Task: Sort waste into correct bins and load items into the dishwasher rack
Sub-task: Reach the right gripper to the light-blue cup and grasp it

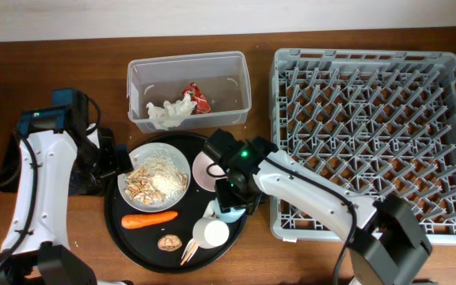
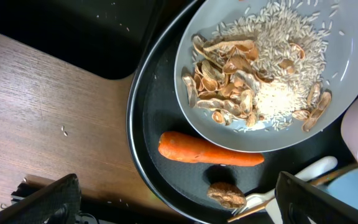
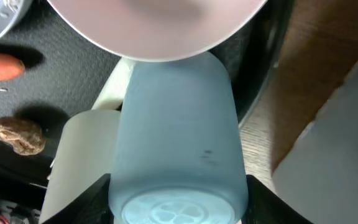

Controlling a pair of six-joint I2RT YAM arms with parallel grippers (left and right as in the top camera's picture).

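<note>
My right gripper is shut on the light blue cup, one finger on each side, over the round black tray. The pinkish-white bowl and the small white cup are beside it. My left gripper is open and empty over the tray's left rim. The white plate holds beige scraps. The carrot, brown lump, fork and chopsticks lie on the tray.
The grey rack fills the right side. The clear tub at the back holds a napkin and the red wrapper. The round black tray sits front centre. A black tray corner shows left of it.
</note>
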